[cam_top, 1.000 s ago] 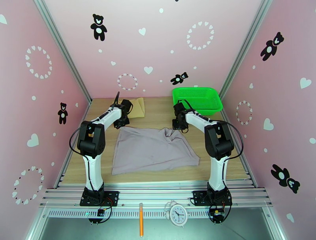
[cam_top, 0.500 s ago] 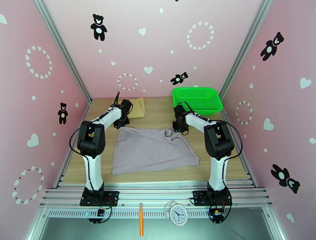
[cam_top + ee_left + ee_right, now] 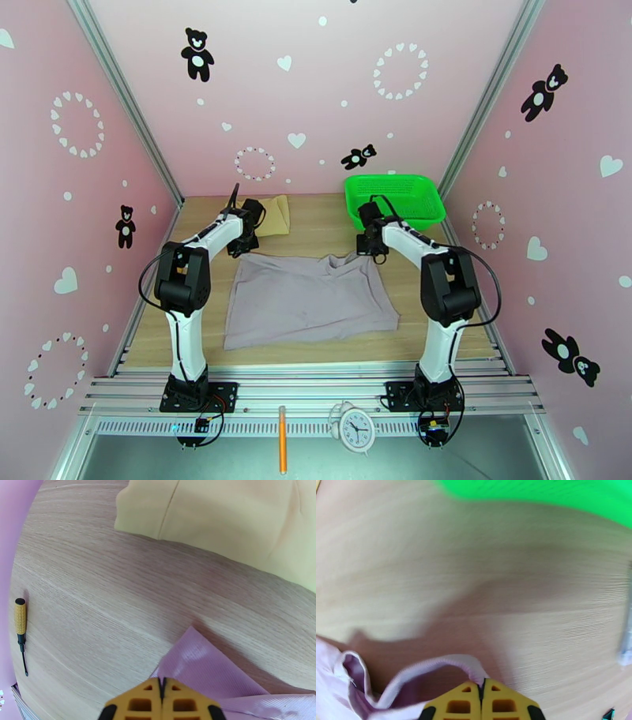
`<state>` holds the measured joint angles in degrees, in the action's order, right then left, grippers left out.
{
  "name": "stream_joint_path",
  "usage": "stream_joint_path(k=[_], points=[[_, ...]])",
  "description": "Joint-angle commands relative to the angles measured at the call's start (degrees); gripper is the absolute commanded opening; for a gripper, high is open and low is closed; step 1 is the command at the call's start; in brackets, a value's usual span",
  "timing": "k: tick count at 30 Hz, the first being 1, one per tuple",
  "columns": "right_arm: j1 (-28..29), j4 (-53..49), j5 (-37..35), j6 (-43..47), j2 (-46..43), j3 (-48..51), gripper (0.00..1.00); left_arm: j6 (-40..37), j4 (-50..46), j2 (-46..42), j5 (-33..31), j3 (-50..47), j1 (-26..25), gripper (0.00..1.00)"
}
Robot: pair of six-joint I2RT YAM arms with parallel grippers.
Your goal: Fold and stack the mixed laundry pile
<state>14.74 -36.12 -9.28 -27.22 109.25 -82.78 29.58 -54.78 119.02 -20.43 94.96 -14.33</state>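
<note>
A matt wooden table with fine visible grain carries a pale lilac garment of soft, finely ribbed matt cloth. Beside it lies a tan cloth, smooth and matt with a stitched seam. The green basket is glossy perforated plastic, and the frame rails are grooved bare metal.

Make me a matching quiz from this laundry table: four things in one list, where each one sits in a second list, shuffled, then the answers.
Things:
1. lilac garment
2. tan cloth
3. green basket
4. screwdriver

Places:
A. far right corner of the table
B. alone on bare wood, yellow handle
C. spread out mid-table
D. far side, left of centre

Pairs: 1-C, 2-D, 3-A, 4-B
</note>
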Motion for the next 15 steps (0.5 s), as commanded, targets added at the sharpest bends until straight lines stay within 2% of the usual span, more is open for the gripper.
stream_joint_path(k=[1, 8, 15], points=[[-1.7, 4.2, -3.0, -3.2, -1.5, 2.6, 0.0, -0.2, 0.8, -0.7, -1.3, 0.8, 0.3, 0.0], [-3.6, 7.7, -5.3, -6.6, 0.1, 3.2, 0.0, 0.4, 2.8, 1.7, -1.2, 4.1, 0.3, 0.0], [-4.0, 7.8, -6.3, -7.7, 4.3, 2.6, 0.02, -0.9, 6.9, 8.1, 0.7, 10.6, 0.3, 0.0]])
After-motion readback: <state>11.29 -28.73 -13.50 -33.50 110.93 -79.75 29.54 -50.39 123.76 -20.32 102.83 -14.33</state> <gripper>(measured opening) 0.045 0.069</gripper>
